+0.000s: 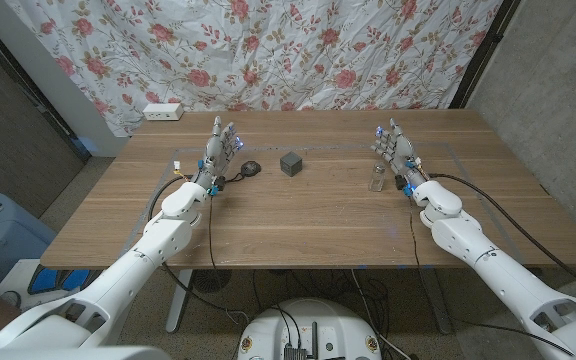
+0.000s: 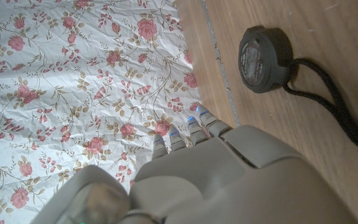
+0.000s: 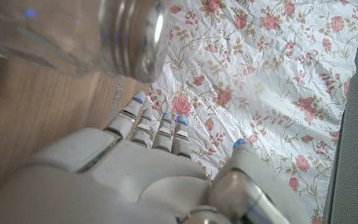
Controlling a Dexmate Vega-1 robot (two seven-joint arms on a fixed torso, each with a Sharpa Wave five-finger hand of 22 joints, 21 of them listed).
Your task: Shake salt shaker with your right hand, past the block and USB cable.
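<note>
Closest to you, your right robot hand (image 1: 396, 150) stands open at right of centre in the head view, holding nothing, just beside the salt shaker (image 1: 378, 180) on the worktop (image 1: 298, 225). Your left robot hand (image 1: 218, 150) waits open by the USB cable (image 1: 246, 170); the block (image 1: 290, 163) sits mid-frame. You're at the reach step: next, close round the glass.
</note>
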